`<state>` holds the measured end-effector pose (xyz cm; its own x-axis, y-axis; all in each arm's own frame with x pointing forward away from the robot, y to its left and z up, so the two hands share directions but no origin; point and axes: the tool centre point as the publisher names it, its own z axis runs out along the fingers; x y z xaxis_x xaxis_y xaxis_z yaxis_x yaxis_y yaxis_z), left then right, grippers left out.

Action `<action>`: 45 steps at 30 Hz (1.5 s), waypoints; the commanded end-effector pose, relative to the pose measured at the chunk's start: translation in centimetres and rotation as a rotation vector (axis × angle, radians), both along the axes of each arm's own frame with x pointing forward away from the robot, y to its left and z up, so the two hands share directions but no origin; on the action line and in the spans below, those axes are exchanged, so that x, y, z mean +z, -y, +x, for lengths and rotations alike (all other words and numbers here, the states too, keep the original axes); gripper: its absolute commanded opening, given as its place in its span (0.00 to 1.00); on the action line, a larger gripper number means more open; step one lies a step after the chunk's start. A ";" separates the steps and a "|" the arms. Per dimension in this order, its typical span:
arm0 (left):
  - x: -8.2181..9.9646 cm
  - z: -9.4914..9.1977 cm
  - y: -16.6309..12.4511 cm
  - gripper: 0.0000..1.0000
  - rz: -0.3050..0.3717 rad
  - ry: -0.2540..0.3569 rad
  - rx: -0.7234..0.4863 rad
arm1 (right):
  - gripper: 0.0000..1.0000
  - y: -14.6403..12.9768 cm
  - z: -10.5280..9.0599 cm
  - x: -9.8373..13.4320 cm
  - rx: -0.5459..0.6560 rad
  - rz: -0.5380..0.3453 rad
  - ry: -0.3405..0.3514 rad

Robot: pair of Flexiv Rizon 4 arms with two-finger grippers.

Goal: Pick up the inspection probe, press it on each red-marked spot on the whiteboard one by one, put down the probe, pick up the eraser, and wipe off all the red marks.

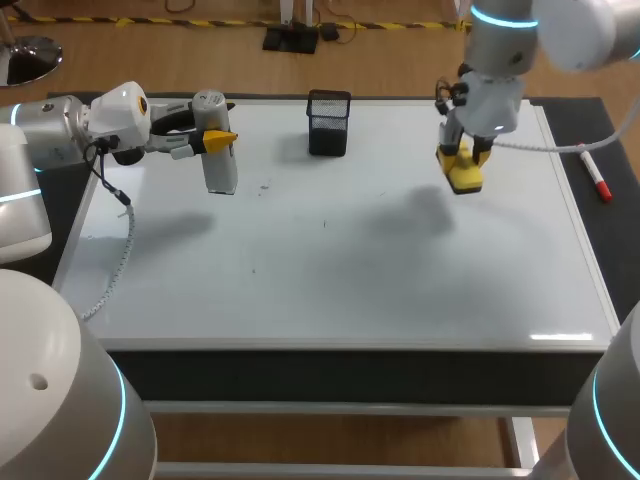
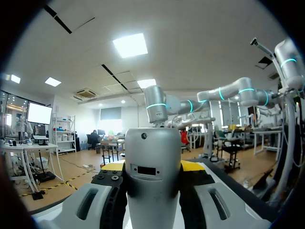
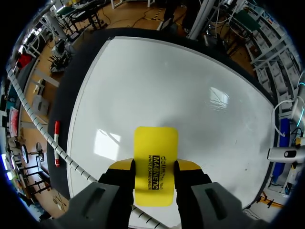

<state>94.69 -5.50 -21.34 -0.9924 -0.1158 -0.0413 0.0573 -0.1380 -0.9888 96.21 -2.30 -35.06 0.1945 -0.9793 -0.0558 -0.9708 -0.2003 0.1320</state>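
The left tool (image 1: pixel 221 140) grips the grey probe (image 1: pixel 216 170) from both sides and holds it upright over the whiteboard (image 1: pixel 330 270), at about 10 o'clock. The right tool (image 1: pixel 465 153) is closed on the yellow eraser (image 1: pixel 464 178), over the board at about 2 o'clock. A black mesh cup (image 1: pixel 329 122) stands at the board's 12 o'clock edge; a red pen (image 1: pixel 597 176) lies on the dark mat (image 1: pixel 573 118) beside the board, at 3 o'clock.

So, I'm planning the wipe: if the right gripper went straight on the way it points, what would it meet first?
The whiteboard. The right gripper points down at a bare patch of it, so the eraser it holds would likely touch first. How high it hangs is unclear.
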 end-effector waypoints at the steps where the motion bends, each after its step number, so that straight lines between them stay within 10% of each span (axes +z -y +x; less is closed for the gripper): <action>1: 0.0 0.1 0.0 0.00 -0.001 0.001 -0.002 | 0.00 1.4 -0.4 0.8 0.005 0.018 0.007; 14: 0.0 0.1 0.0 0.00 -0.001 0.001 -0.002 | 0.00 1.2 -0.4 0.2 0.004 -0.016 0.015; 33: 0.0 0.1 0.0 0.00 -0.001 0.001 -0.002 | 0.00 -5.1 13.6 -5.4 -0.144 0.003 -0.087; 45: 0.0 0.1 0.0 0.00 -0.001 0.001 -0.002 | 0.00 -7.2 18.5 -5.1 -0.151 -0.012 -0.082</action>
